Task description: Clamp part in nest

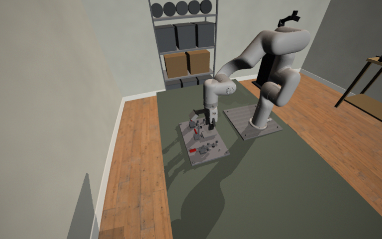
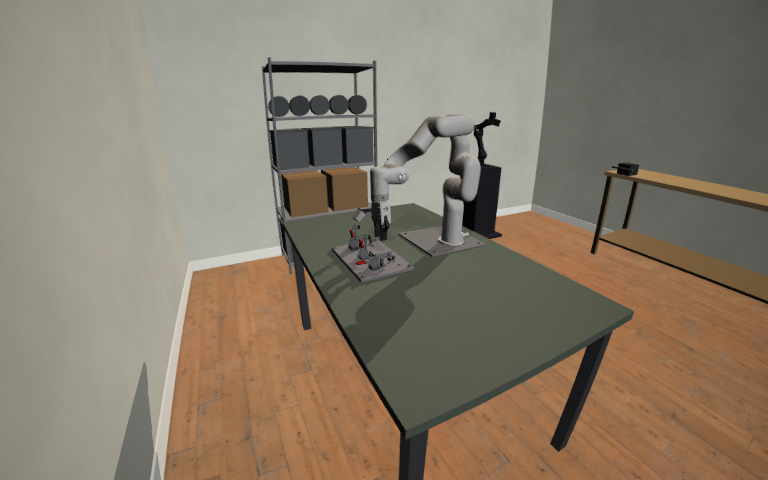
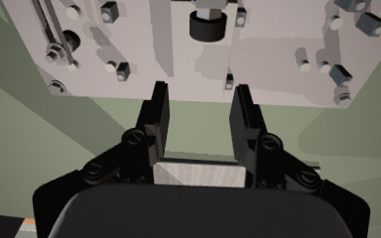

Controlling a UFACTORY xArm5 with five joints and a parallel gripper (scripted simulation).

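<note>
Three toggle clamps stand on the fixture plate (image 1: 184, 141) (image 2: 362, 272) (image 3: 278, 91) on my bench (image 1: 253, 180) (image 2: 481, 316) (image 3: 30, 134), and I have the arm (image 1: 210, 94) (image 2: 379, 183) reaching to the plate's 12 o'clock side in the top view. My jaws (image 1: 211, 126) (image 2: 381, 235) point down, part-way open and gripping nothing; between the fingers the wrist camera shows me only bench and, toward 6 o'clock, a pale strip of the arm's base plate (image 1: 236, 124) (image 2: 419, 240) (image 3: 198, 175).

The part, a pale rectangular block (image 1: 208, 135) (image 3: 200, 61), is in the middle nest, just off the fingertips toward 12 o'clock in the wrist view. A small grey block sits close by its 4 o'clock corner. I can't tell from here whether it's flat on its pads or tight to its stops.

Above the part I see the middle clamp's black rubber tip (image 3: 207, 27). That clamp (image 1: 197, 135) (image 2: 364, 249) looks raised in the top and exterior views, so I don't read it as locked. The nearest clamp (image 1: 202, 149) (image 2: 374, 262), at the plate's 6 o'clock end in the top view, lies low, with its red handle (image 1: 192, 150) (image 2: 360, 262) pointing to 9 o'clock. The storage rack (image 1: 185, 51) (image 2: 375, 113) stands beyond, toward 12 o'clock.
</note>
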